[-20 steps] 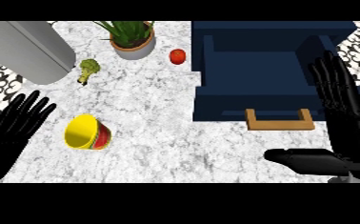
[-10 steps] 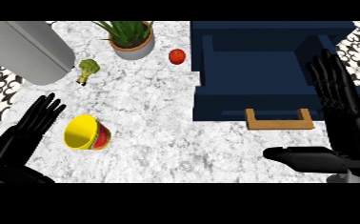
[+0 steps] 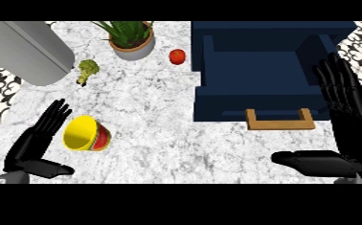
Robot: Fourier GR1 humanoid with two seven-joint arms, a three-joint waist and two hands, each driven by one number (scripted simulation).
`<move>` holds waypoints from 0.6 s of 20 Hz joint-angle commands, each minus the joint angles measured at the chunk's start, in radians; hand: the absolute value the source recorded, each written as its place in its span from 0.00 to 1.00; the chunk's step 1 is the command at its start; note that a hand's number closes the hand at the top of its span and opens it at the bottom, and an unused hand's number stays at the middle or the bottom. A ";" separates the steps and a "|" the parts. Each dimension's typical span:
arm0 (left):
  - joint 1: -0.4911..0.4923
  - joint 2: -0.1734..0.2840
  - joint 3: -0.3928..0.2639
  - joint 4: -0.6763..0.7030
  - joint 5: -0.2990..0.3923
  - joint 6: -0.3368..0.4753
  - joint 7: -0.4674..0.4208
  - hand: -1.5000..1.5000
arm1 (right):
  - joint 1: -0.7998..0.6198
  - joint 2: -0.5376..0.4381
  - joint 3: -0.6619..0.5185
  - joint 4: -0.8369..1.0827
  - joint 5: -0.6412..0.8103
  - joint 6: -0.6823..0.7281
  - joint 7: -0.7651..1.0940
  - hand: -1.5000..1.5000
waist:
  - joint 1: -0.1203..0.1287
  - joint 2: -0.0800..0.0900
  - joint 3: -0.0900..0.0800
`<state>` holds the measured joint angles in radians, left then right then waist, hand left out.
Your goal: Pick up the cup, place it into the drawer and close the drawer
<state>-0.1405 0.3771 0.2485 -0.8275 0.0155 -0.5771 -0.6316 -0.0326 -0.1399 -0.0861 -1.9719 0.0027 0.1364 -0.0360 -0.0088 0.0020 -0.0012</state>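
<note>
A cup [image 3: 87,134], yellow inside with a red outer wall, stands upright on the marble counter at the lower left. My left hand [image 3: 37,141] stands just left of it, open, fingers straight and almost touching its rim, thumb pointing right below. The dark blue drawer [image 3: 267,78] is pulled open at the upper right, with a wooden handle [image 3: 278,119] on its front. At the right edge my right hand [image 3: 338,118] is open, fingers up beside the drawer, thumb stretched left near the bottom.
A potted plant [image 3: 130,39] stands at the back, a red tomato [image 3: 177,56] right of it. A broccoli floret [image 3: 87,69] lies farther left. A grey cylinder [image 3: 32,49] fills the upper left corner.
My left hand has moved right and up towards the cup, now close beside its rim. The right hand, the cup and the drawer have stayed put.
</note>
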 commanded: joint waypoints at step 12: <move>-0.197 0.040 -0.023 0.443 -0.080 -0.021 -0.356 0.00 | -0.041 0.002 0.007 0.022 -0.004 0.012 0.022 0.00 | -0.015 0.007 -0.003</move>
<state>-0.2952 0.4075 0.2271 -0.4677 -0.0530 -0.4927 -0.8351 -0.0686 -0.1317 -0.0745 -1.9635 0.0069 0.1382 -0.0198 -0.0195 0.0069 -0.0038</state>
